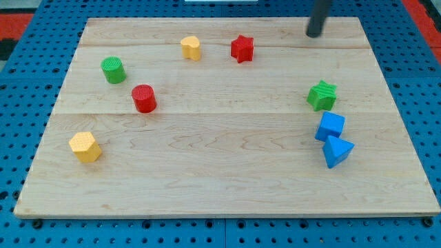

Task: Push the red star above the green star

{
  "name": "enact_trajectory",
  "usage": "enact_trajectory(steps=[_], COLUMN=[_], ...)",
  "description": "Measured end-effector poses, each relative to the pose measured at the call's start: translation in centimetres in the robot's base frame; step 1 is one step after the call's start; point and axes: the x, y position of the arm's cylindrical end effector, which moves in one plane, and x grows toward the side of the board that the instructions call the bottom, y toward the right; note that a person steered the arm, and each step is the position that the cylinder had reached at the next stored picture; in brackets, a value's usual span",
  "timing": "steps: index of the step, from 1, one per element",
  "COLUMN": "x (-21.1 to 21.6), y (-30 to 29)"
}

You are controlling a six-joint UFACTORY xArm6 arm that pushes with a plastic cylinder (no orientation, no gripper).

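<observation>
Camera view:
- No claw on this arm: it ends in a plain dark rod with nothing to open or shut, and it holds nothing.
- My tip (314, 34) sits at about 1 o'clock on the board (220, 179), near the top edge, touching no block.
- Red star (242, 49) lies at 12 o'clock, near the top edge, well apart from my tip and at its 9 o'clock.
- Green star (322, 95) lies at 3 o'clock, near the right side, at 6 o'clock from my tip and apart from it.
- Red star is at about 10 o'clock from the green star, with bare wood between them.
- Blue cube (331, 127) sits just beside the green star at its 6 o'clock; whether they touch I cannot tell.
- Blue wedge (337, 151) appears to touch the cube at its 6 o'clock.
- Yellow block (191, 48), shape unclear, lies near the red star at its 9 o'clock.
- Green cylinder (114, 70) is at 10 o'clock, near the left edge.
- Red cylinder (144, 98) is near it, at its 4 o'clock.
- Yellow hexagon (85, 147) is at 8 o'clock, near the left edge.
- Open wood runs across the centre and the bottom middle, and directly at 12 o'clock from the green star up to the top edge.
</observation>
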Motion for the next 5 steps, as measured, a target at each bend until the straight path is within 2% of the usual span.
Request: enact_trajectory(steps=[1, 2, 3, 4, 5], x=[0.0, 5.8, 8.7, 9.8, 11.3], y=[-11.6, -14.4, -10.5, -5.1, -2.9])
